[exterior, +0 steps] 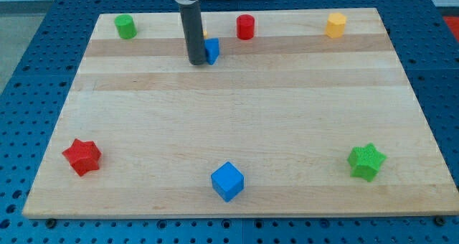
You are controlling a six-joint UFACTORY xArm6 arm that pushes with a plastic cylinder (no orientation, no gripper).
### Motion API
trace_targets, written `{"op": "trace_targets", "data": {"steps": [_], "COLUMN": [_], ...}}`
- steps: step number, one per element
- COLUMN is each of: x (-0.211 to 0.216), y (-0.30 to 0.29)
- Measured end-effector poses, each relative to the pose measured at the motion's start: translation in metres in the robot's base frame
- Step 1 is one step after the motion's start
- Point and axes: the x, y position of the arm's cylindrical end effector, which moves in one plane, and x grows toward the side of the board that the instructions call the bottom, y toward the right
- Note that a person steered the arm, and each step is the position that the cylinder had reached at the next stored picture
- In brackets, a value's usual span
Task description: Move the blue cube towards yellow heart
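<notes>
The blue cube [227, 181] sits near the view's bottom edge, at the middle. My tip [196, 61] rests on the board near the view's top, left of centre, far above the cube. A smaller blue block [212, 50] touches the rod's right side. A sliver of yellow [205, 34] shows just behind the rod; its shape is hidden. A yellow block [336, 24] stands at the top right; it looks many-sided rather than heart-shaped.
A green cylinder [125, 26] stands at the top left and a red cylinder [245, 26] at the top middle. A red star [82, 156] lies at the bottom left and a green star [366, 161] at the bottom right. The wooden board [237, 115] ends on all sides.
</notes>
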Motion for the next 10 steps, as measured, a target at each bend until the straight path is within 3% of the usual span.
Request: {"op": "trace_targets", "data": {"steps": [1,2,3,5,6,7,8,10], "x": [-0.034,-0.035,0.009,0.178,0.237,0.283,0.236,0.246], "y": [0.016,0.019,0.019,0.109,0.170,0.108,0.075,0.040]}}
